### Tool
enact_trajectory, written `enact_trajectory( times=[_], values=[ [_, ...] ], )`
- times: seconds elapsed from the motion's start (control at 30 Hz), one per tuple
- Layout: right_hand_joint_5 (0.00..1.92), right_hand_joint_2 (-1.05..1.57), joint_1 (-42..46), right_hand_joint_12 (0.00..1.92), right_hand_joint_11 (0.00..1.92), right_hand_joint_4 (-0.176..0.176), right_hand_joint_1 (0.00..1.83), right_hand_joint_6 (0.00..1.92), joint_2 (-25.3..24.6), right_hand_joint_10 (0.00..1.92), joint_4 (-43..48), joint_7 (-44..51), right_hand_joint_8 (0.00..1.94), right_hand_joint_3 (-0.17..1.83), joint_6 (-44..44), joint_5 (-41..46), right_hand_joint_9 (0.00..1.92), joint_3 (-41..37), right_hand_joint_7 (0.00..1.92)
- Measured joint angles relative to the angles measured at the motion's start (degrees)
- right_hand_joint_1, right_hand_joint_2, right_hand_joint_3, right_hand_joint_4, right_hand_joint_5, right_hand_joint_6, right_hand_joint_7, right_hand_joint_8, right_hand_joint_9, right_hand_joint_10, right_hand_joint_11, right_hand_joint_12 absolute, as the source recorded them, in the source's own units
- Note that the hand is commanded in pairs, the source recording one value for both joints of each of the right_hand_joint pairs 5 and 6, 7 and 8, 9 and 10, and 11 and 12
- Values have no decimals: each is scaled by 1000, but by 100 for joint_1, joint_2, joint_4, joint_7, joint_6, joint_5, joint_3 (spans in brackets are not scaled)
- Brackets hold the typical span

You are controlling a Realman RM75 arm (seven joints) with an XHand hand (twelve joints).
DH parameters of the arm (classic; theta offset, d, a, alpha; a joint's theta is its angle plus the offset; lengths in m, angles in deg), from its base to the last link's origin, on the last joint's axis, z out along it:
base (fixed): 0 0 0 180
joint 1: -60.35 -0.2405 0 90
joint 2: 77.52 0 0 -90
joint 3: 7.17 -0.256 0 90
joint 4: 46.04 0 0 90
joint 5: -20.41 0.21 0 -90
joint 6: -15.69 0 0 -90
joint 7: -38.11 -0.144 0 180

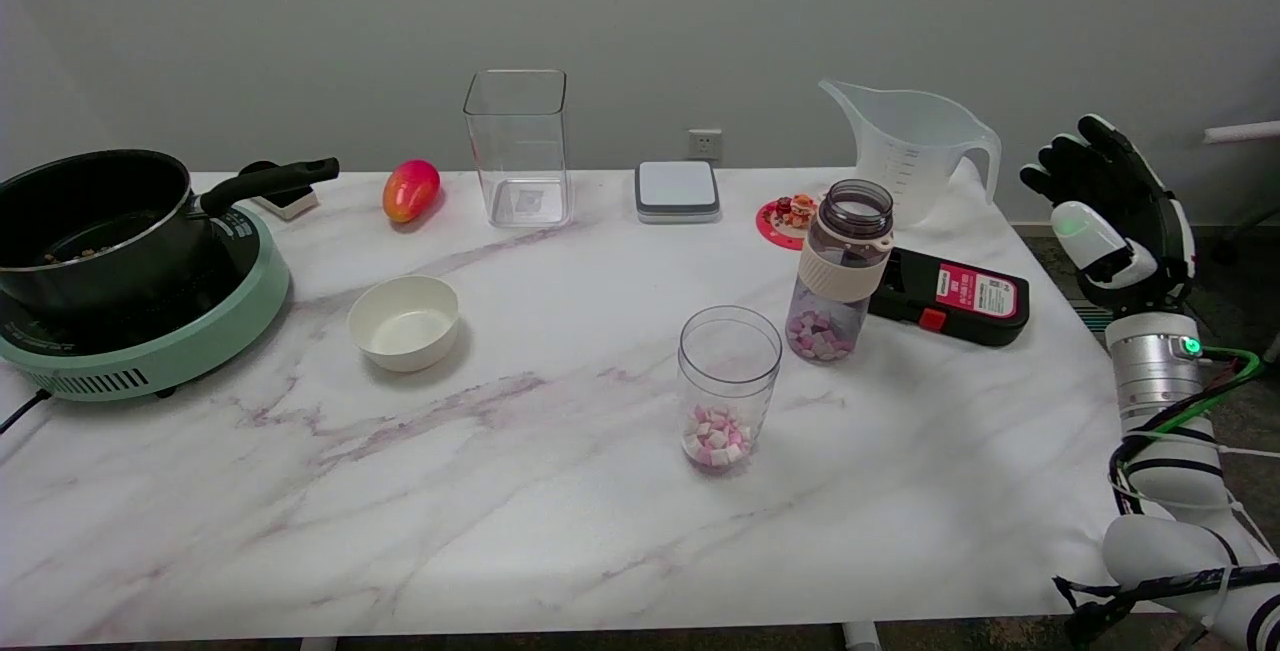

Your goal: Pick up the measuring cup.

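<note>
The measuring cup (912, 151) is a clear plastic jug with a spout at its left and a handle at its right. It stands upright at the table's far right corner. My right hand (1115, 216) hangs in the air just off the table's right edge, to the right of the cup's handle and apart from it. Its fingers are spread and point up, and it holds nothing.
A black device with a red label (950, 297) lies in front of the cup, beside a bottle (840, 271) with pink cubes. A glass jar (728, 386), red coaster (790, 216), grey scale (677, 191), square container (517, 146), bowl (404, 321), mango (410, 190) and pot on a cooker (100, 231) stand further left.
</note>
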Motion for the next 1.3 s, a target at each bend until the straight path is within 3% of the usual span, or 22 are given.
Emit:
enact_trajectory(
  times=[0.43,0.67,1.03,1.3],
  values=[
    [541,-40,-147,732,732,0,1228,541,-10,647,234,-184,744,1004,5,-367,647,198,744],
    [570,14,-167,746,746,0,1229,570,-9,671,725,-23,738,1060,-81,-808,671,2,738],
    [488,-48,36,684,684,0,1266,488,-87,622,2004,1063,746,1061,-628,-1181,622,-594,746],
    [506,-75,193,687,687,0,1266,506,-153,625,3009,2362,770,1103,-1327,-1304,625,-902,770]
  ],
)
